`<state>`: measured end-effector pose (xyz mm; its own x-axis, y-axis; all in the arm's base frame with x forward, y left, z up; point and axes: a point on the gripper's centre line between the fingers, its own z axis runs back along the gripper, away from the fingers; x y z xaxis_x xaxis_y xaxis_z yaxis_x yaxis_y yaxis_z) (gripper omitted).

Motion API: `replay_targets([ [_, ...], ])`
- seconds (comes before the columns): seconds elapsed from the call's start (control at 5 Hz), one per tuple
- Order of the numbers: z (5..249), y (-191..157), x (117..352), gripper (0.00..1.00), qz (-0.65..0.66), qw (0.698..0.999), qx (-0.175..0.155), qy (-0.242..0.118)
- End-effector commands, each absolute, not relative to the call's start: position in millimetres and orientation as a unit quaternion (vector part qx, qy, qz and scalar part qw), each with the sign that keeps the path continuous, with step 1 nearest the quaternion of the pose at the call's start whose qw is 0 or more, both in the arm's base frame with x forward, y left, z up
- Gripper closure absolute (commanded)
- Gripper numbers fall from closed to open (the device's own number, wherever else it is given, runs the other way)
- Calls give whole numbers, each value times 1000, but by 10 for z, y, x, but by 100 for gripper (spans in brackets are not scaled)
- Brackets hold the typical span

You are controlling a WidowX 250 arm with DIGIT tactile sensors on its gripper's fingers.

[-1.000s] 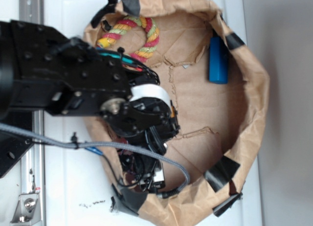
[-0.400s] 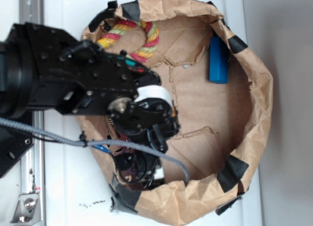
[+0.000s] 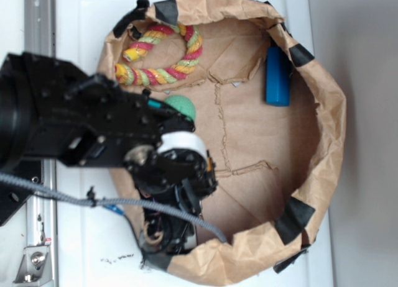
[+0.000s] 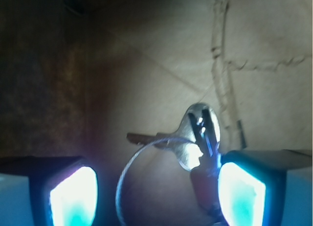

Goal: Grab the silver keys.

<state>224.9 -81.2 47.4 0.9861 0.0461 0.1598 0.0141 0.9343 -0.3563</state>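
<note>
In the wrist view the silver keys point(image 4: 196, 134) lie on the brown paper floor, their thin wire ring point(image 4: 128, 168) curving toward the camera. My gripper point(image 4: 156, 192) is open around them, with the keys close to the right finger point(image 4: 242, 192) and a wide gap to the left finger point(image 4: 73, 194). Nothing is clamped. Seen from the exterior view, the gripper point(image 3: 166, 232) points down at the near-left inside wall of the paper bag point(image 3: 328, 122), and the arm hides the keys.
A green ball point(image 3: 181, 106) peeks out just above the arm. A striped rope toy point(image 3: 163, 56) lies at the bag's upper left and a blue bar point(image 3: 277, 76) at its upper right. The bag's crumpled rim carries black tape patches point(image 3: 292, 217).
The arm has shifted down and left in the exterior view, uncovering the green ball and more of the rope toy. The gripper has stayed at about the same height by the bag's near wall.
</note>
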Motion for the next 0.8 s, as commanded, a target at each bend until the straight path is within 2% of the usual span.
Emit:
replay_targets([
  [0.0,471,-1036,2157,0,-11,978,-194,-71],
  [0.2,388,-1086,2131,0,-14,979,-195,-59],
  [0.4,278,-1100,2109,89,-4,979,-197,-52],
  [0.6,300,-1088,2090,100,-8,978,-200,-54],
])
